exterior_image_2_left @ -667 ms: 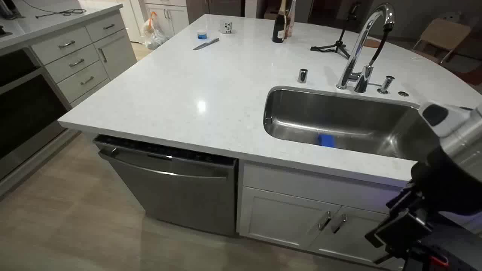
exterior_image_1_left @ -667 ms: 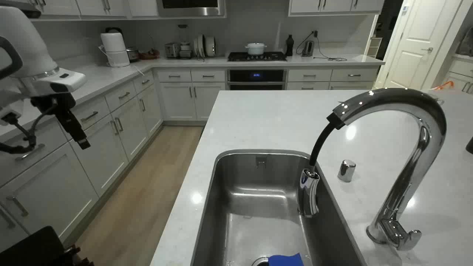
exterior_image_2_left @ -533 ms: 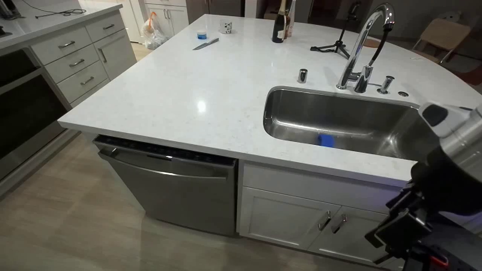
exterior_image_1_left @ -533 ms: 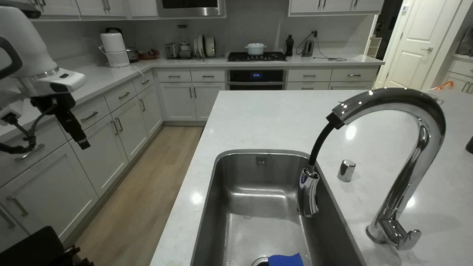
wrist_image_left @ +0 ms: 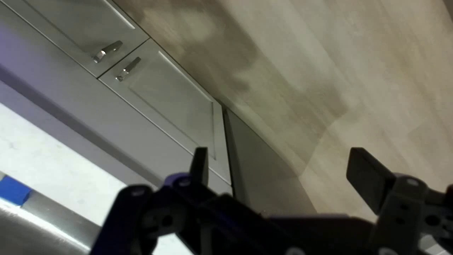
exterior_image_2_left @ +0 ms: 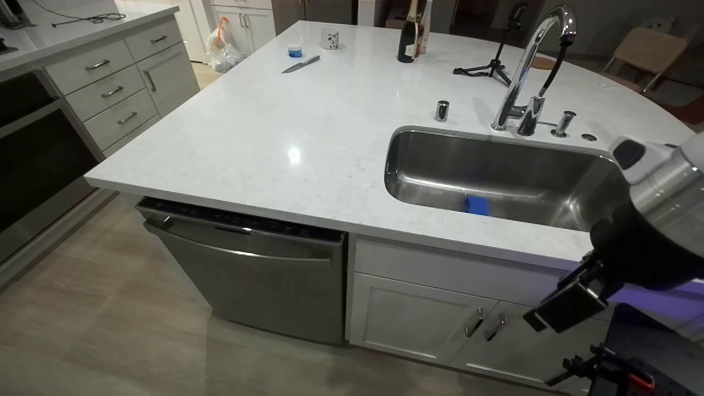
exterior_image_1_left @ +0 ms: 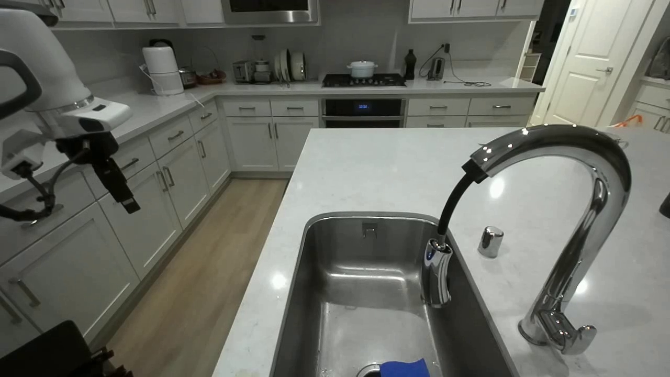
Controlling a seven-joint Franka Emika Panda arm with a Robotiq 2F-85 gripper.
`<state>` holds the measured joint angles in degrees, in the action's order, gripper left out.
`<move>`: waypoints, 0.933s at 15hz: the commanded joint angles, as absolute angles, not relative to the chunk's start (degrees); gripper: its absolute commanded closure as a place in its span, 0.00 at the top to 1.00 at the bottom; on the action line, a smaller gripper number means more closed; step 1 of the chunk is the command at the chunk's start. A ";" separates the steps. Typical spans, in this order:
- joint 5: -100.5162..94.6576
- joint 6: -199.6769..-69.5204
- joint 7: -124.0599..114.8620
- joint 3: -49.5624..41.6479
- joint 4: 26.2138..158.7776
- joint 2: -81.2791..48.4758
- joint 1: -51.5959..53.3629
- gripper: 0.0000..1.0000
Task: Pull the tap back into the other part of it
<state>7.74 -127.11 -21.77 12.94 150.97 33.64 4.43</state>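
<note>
The tap (exterior_image_1_left: 437,275) hangs by its black hose (exterior_image_1_left: 454,201) near the edge of the sink (exterior_image_1_left: 374,324).
The faucet (exterior_image_1_left: 590,230) arches up beside the sink, the hose running from its end to the tap. Opposite, well outside the sink, the gripper (wrist_image_left: 282,168) points downward, fingers (wrist_image_left: 200,164) spread wide, holding nothing.

in an exterior view, the tap (exterior_image_1_left: 437,275) hangs left of the gooseneck faucet (exterior_image_1_left: 590,241), below its open end; the knob (exterior_image_1_left: 491,242) stands on the counter (exterior_image_1_left: 387,167), right of the sink (exterior_image_1_left: 371,319); the gripper (exterior_image_1_left: 131,205) hangs left of it, before the cabinets (exterior_image_1_left: 73,267).
</note>
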 commanded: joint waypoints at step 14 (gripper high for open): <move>-12.88 -136.24 -42.25 12.39 158.46 35.86 -14.57 1.00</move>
<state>-8.04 -132.17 -37.82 11.79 154.74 33.82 -11.22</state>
